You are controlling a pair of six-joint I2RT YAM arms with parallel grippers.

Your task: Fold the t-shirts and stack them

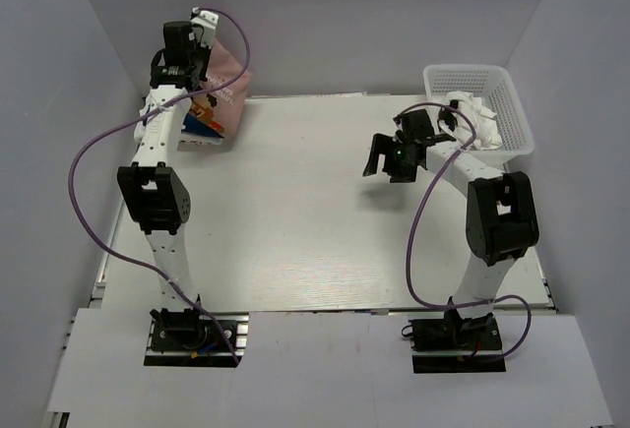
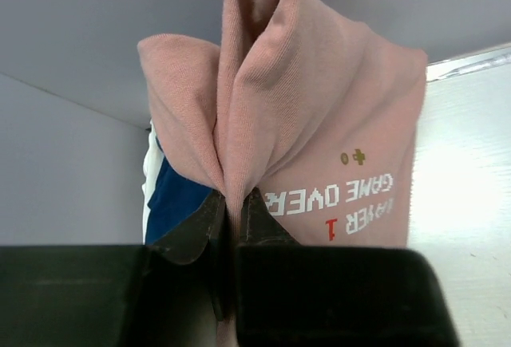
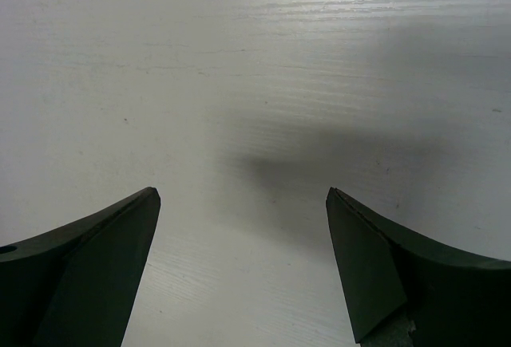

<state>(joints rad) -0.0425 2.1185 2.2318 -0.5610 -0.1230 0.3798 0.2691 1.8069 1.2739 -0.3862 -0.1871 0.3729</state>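
My left gripper (image 1: 200, 72) is at the far left corner, shut on a pinched fold of the dusty-pink t-shirt (image 1: 230, 88) and holding it lifted. In the left wrist view the jaws (image 2: 233, 200) clamp the pink shirt (image 2: 319, 108), whose "GAME OVER" print faces the camera. The navy blue t-shirt (image 2: 176, 197) lies behind and under it, with a white strip of cloth (image 2: 147, 178) at its edge. The navy shirt also shows in the top view (image 1: 201, 132). My right gripper (image 1: 382, 158) is open and empty above bare table (image 3: 243, 195).
A white plastic basket (image 1: 512, 103) stands at the far right corner with crumpled white cloth (image 1: 479, 111) in it. Grey walls close in the table on the left, back and right. Purple cables loop from both arms.
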